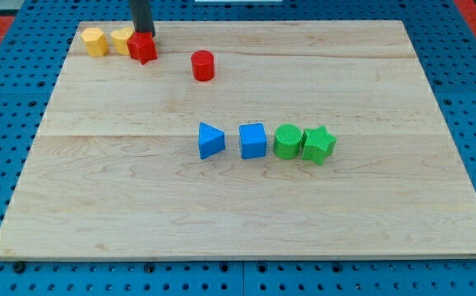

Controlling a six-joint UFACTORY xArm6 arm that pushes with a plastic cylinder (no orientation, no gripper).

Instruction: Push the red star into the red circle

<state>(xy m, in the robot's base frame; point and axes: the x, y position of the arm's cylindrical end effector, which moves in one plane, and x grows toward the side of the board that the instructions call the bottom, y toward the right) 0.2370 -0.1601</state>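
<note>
The red star [143,48] lies near the view's top left of the wooden board [246,205]. The red circle [202,65] stands to its right, a clear gap apart. My tip [144,33] is at the star's top edge, touching or almost touching it, with the dark rod rising out of the view's top. Two yellow blocks sit just left of the star: a yellow hexagon-like block [95,41] and another yellow block [122,39] touching the star and partly hidden by the rod.
A row of blocks lies at mid-board: a blue triangle [210,141], a blue cube [253,141], a green circle [287,141] and a green star [319,145]. A blue pegboard surface [7,99] surrounds the board.
</note>
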